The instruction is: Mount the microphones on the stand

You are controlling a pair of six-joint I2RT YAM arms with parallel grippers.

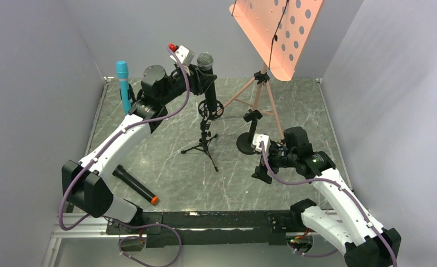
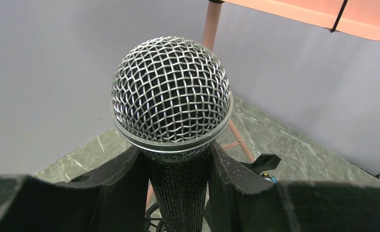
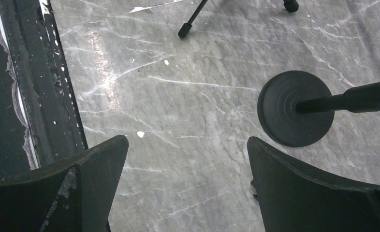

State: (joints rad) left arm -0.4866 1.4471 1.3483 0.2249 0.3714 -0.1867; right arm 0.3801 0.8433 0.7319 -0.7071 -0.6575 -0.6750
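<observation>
My left gripper (image 1: 204,78) is shut on the black microphone with the silver mesh head (image 1: 205,60), holding it upright just below the head (image 2: 171,92). The mic's lower end reaches the ring clip (image 1: 210,108) of the small black tripod stand (image 1: 205,143). The teal-blue microphone (image 1: 122,83) stands upright at the back left, its base hidden by my left arm. The black microphone with the orange-red end (image 1: 135,185) lies on the table at the front left. My right gripper (image 1: 262,169) is open and empty above the table (image 3: 188,150).
A black round-base stand (image 1: 248,142) with an empty clip stands just left of my right gripper; its base shows in the right wrist view (image 3: 294,108). A pink music stand (image 1: 277,33) on a tripod rises at the back. Grey walls enclose the marble table (image 1: 166,161).
</observation>
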